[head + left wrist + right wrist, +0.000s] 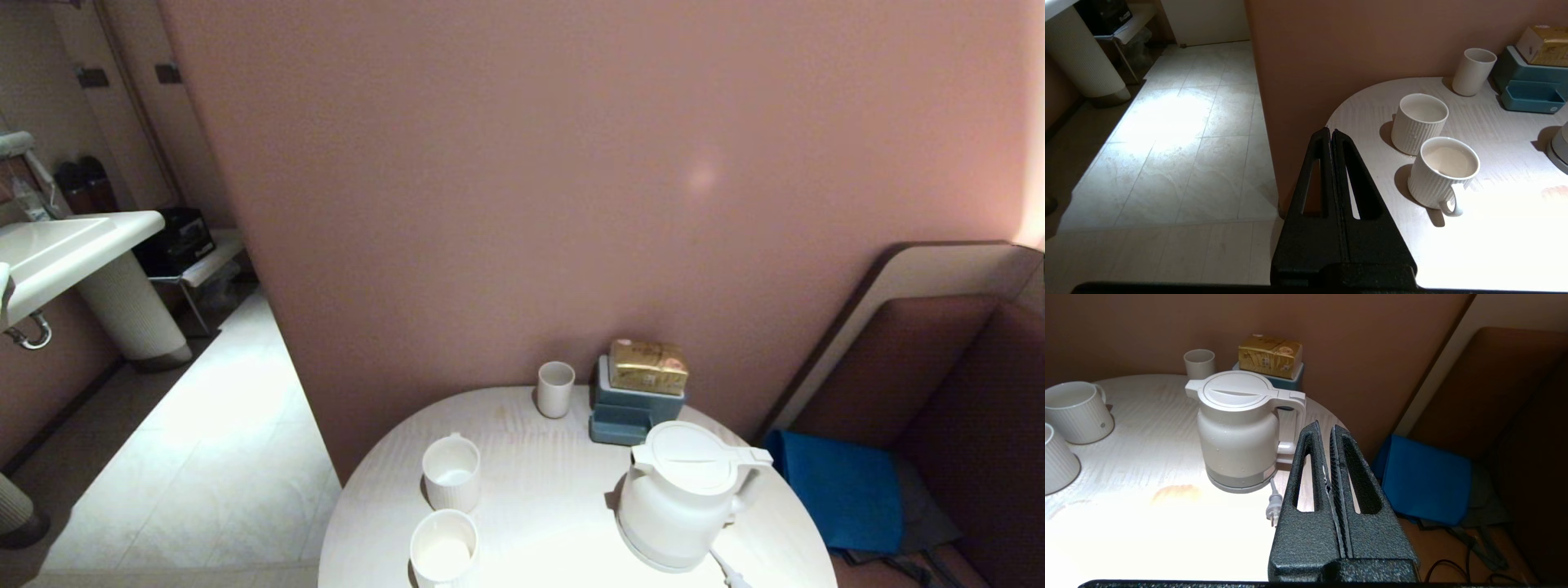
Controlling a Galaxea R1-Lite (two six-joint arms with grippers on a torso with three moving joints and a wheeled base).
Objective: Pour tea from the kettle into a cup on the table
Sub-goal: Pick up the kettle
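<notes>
- Both grippers are parked short of the table and out of the head view. Left gripper [1331,132] has its black fingers pressed together, holding nothing, tips over the gap between the pink wall's corner and the table's left rim.
- Right gripper [1326,428] is pinched together too, empty, sitting near the loop handle of the big rounded white plastic kettle [682,494] without touching it.
- That kettle stands on its white disc base at lower right of the head view, on the round pale wood-grain table [539,482], lid down, fairly close to the right rim. Its white cord and plug [1272,506] trail toward the near edge.
- Lower left of the head view: two white ribbed mugs just beside each other, near the left rim. The nearer mug [1443,171] holds pale tea [1449,160]; the farther mug [1419,122] looks about empty.
- A plain white handleless cup [555,389] stands at the back by the wall, next to a blue plastic box [633,412] with a gold packet [649,366] on top.
- Open tabletop runs between the mugs and kettle, with a small orange-brown stain [1175,493] in front of the kettle.
- Right of the table: a brown padded bench with a blue cloth [841,486].
</notes>
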